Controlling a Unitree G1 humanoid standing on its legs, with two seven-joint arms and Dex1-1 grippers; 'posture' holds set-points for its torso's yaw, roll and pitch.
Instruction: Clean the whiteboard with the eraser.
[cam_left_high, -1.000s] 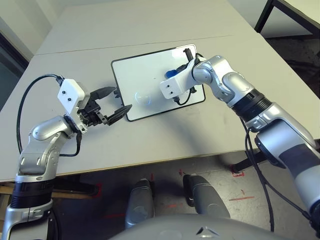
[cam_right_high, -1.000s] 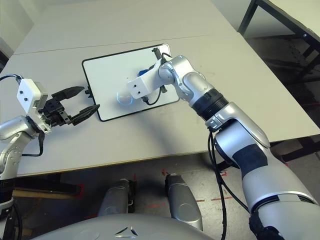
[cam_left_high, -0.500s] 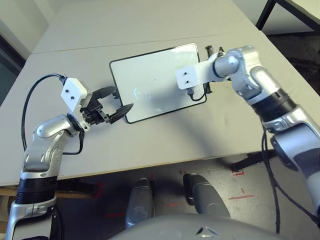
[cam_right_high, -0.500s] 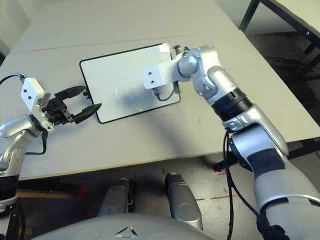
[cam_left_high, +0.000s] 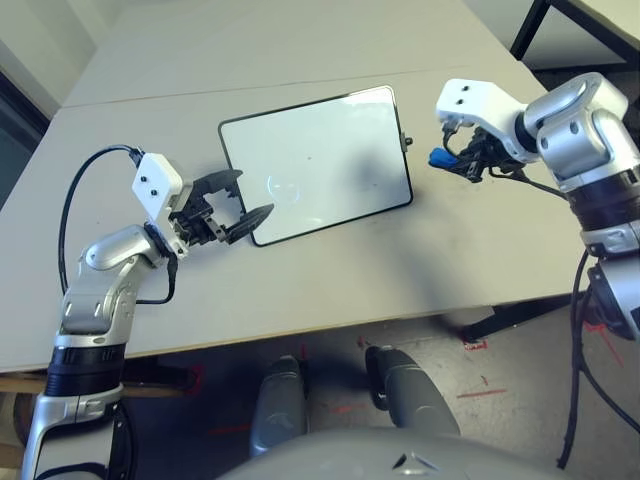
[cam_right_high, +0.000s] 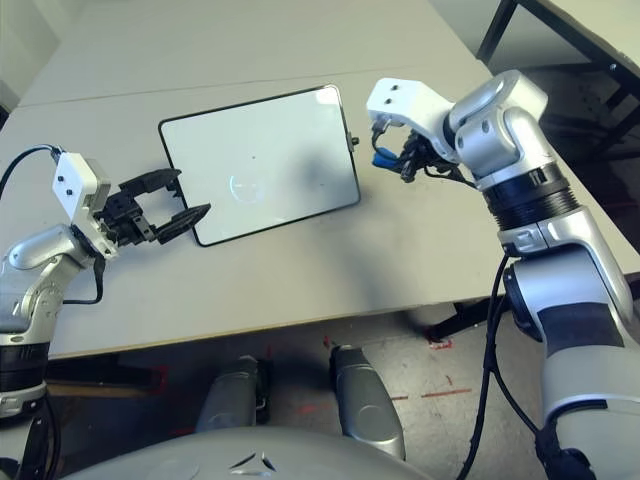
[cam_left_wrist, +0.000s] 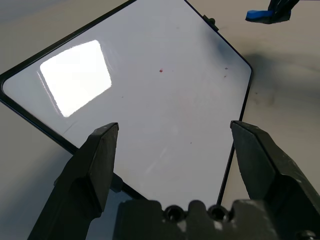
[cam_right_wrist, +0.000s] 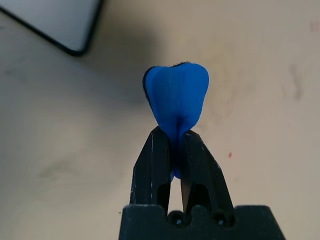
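the right pincer is clenched on the eraser, positioned above the desk beyond the right-hand side of the whiteboard. the whiteboard lies flat on the desk, with small red and dark specks on its surface. the left pincer is released, its fingers apart near the board's left edge

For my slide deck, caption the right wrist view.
Right gripper's jaws pinch the blue eraser above the table, whiteboard corner nearby.
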